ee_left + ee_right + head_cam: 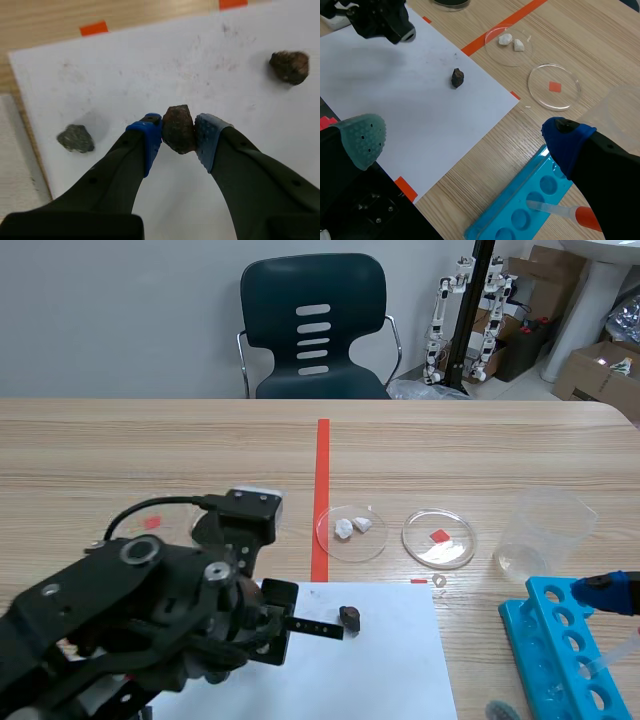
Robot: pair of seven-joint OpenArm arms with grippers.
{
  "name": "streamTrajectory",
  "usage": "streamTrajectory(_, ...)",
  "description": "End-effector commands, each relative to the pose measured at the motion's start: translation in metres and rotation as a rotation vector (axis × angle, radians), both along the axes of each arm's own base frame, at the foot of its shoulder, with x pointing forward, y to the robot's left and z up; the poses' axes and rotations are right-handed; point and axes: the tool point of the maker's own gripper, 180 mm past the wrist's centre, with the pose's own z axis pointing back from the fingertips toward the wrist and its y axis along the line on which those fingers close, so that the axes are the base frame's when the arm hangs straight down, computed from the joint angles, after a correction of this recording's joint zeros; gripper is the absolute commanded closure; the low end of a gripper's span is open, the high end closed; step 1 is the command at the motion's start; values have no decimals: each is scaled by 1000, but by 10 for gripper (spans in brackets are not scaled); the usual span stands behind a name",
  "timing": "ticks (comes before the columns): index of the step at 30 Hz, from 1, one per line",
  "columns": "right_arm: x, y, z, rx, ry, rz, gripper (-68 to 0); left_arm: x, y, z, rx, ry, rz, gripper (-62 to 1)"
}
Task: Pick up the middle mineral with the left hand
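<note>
In the left wrist view a reddish-brown middle mineral (178, 129) is pressed between the blue pads of my left gripper (178, 135), above the white paper sheet (150, 65). A grey mineral (75, 138) lies on the paper to one side of the fingers and a dark brown mineral (289, 66) lies ahead on the other side. In the scene view the left arm (150, 610) covers the sheet's left part and hides the held mineral; the dark brown mineral (349, 617) lies right of it. My right gripper (465, 140) stands open over the table's right side.
Two clear petri dishes stand past the paper: one (351, 532) holds white pieces, the other (438, 538) an orange square. A clear plastic beaker (545, 530) stands at the right. A blue tube rack (565, 650) with a dropper (560, 211) lies under my right gripper. A chair (315, 325) stands behind the table.
</note>
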Motion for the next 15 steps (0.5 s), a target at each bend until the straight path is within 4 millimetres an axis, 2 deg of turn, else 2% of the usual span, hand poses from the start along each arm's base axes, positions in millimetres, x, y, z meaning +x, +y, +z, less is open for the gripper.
streamTrajectory(1, 2, 5, 8, 30, -21, 7, -679, 2, 9, 10, -13, -58, 18, -111)
streamTrajectory(9, 2, 5, 8, 30, -21, 7, -679, 6, 48, 66, -47, -320, 40, -111)
streamTrajectory(15, 2, 5, 8, 30, -21, 7, -679, -1, 65, 101, -69, -482, -27, -111)
